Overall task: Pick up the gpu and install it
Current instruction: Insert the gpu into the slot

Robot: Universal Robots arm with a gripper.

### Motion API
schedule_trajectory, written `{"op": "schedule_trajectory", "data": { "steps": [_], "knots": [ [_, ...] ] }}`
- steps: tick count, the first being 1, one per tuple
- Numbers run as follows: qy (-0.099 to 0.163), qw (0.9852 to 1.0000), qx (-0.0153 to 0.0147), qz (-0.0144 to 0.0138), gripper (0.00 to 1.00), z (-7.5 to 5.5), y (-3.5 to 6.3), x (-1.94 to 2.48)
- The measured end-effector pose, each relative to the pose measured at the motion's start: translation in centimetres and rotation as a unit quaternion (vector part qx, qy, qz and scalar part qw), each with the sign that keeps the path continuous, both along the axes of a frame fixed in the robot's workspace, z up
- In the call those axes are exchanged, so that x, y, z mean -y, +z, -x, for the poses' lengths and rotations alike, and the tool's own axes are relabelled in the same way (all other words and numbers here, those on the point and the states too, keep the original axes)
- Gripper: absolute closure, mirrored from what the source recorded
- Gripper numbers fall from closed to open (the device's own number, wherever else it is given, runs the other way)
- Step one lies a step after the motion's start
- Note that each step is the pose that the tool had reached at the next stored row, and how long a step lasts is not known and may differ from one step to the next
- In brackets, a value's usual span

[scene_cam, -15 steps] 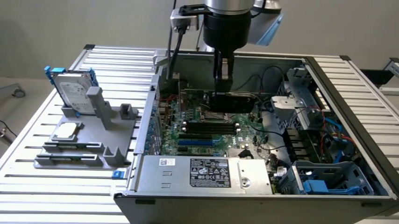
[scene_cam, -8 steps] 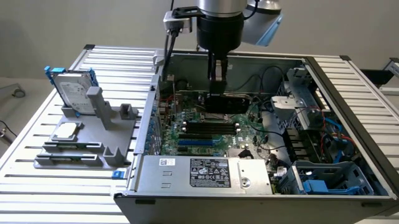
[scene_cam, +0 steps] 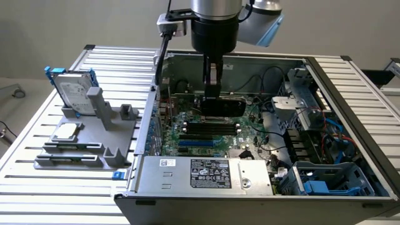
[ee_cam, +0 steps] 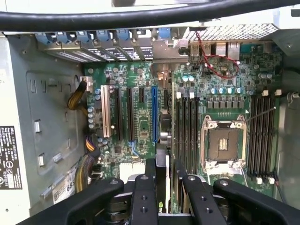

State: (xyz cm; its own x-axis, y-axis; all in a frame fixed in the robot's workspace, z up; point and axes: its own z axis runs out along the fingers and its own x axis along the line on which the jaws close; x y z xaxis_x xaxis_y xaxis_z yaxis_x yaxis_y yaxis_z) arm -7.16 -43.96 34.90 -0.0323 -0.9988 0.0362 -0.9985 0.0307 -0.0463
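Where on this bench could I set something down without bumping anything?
The slatted table is bare on the near side of the grey holder, at the exterior view's left, and again on the strip beyond the computer case at the right. Inside the case is crowded: motherboard, cables, and the claw gripping the gpu.

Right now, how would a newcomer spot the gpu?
Look inside the open grey metal computer case, over the green motherboard. The flat black rectangular gpu card stands upright there; unlike the long black memory slots beside it, it alone sits in the arm's end effector.
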Motion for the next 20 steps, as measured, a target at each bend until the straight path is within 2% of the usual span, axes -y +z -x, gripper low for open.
{"op": "schedule_trajectory", "data": {
  "steps": [5,8,9,13,17,20],
  "knots": [
    [0.000,1.0000,-0.0001,-0.0004,0.73,0.1,-0.03,0.16],
    [0.000,1.0000,0.0000,-0.0036,0.73,0.2,-0.21,0.61],
    [0.000,1.0000,-0.0002,-0.0039,0.73,0.2,-0.29,0.73],
    [0.000,1.0000,-0.0030,-0.0040,0.73,0.2,-0.71,1.26],
    [0.000,1.0000,-0.0047,-0.0041,0.73,0.2,-1.30,2.05],
    [0.000,1.0000,-0.0049,-0.0040,0.73,0.3,-1.83,2.22]
  ]
}}
